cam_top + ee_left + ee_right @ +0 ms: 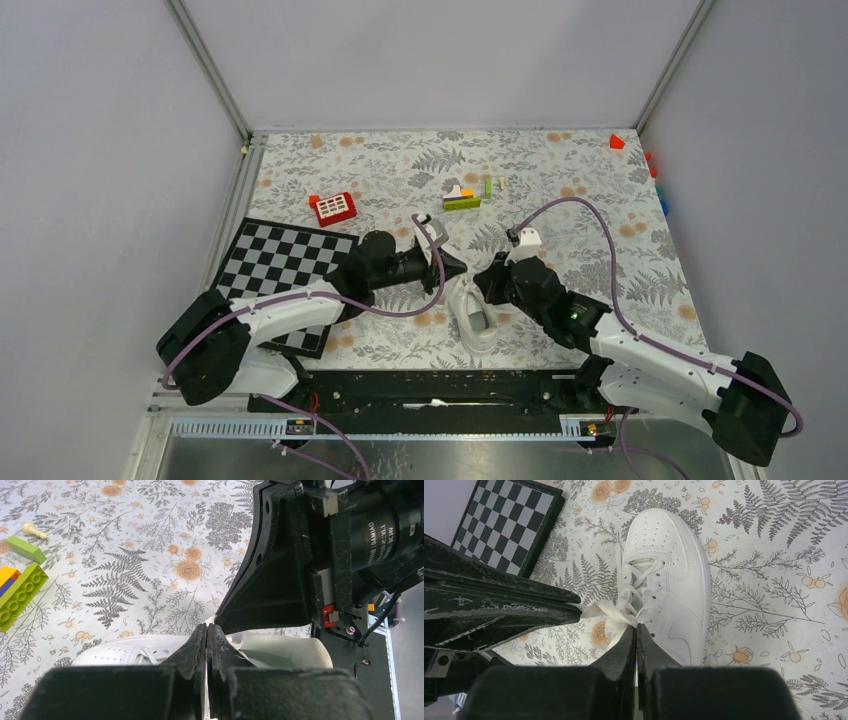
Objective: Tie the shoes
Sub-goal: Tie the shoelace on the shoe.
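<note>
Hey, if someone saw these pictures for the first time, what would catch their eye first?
The white sneaker at the near middle of the floral table, with the left gripper and right gripper both shut on its laces. Next, the chessboard at the left and the coloured bricks farther back.

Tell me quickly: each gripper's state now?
Left gripper: closed, pinching the flat white lace of the all-white low-top sneaker.
Right gripper: closed, apparently on that lace too.
</note>
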{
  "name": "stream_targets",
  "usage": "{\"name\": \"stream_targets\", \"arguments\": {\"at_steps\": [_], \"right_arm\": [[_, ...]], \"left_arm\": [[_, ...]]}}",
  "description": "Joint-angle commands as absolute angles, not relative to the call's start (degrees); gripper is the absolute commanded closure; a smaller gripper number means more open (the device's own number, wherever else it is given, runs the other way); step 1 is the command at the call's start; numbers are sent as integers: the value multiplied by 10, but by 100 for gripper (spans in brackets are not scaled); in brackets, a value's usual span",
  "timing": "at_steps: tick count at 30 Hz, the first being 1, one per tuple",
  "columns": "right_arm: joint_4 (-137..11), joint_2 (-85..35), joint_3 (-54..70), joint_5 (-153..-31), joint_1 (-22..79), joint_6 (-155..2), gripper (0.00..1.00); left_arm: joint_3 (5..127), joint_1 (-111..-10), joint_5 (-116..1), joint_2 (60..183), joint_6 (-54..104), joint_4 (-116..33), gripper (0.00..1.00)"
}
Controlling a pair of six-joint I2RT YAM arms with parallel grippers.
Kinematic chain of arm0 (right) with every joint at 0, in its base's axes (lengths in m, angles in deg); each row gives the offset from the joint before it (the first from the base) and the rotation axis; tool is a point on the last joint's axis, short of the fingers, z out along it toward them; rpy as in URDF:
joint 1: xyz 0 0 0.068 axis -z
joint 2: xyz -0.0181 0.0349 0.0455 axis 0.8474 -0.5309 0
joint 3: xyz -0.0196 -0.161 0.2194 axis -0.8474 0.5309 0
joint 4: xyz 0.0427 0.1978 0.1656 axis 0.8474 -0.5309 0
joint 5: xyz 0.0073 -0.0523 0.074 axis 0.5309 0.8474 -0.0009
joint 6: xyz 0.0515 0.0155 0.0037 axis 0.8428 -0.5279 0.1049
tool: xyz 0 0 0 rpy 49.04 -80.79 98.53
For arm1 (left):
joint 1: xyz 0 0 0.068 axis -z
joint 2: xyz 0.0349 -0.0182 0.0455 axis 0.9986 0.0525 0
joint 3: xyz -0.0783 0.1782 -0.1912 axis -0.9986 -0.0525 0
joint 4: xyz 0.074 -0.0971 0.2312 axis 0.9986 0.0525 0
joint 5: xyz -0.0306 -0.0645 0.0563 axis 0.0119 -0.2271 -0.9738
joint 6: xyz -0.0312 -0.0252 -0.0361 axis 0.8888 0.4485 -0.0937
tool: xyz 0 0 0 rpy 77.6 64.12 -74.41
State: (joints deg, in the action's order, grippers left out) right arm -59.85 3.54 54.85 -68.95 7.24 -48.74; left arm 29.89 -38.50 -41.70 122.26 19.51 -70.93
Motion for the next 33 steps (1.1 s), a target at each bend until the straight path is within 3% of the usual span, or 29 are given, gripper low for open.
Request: {"name": "stream_targets", "arguments": {"at_steps": [1, 12, 30, 33], "right_arm": [[-604, 53, 543, -690, 65, -489, 100], [-599, 42, 544, -695, 64, -479, 98], [-616, 54, 543, -697, 65, -474, 77], [-623, 63, 541, -692, 65, -476, 70]], "left_arm": [[292, -383, -412, 1228, 206, -739, 100], [292, -382, -381, 1243, 216, -734, 100], [292, -382, -377, 1273, 225, -733, 100], [291, -383, -380, 1271, 227, -741, 100]]}}
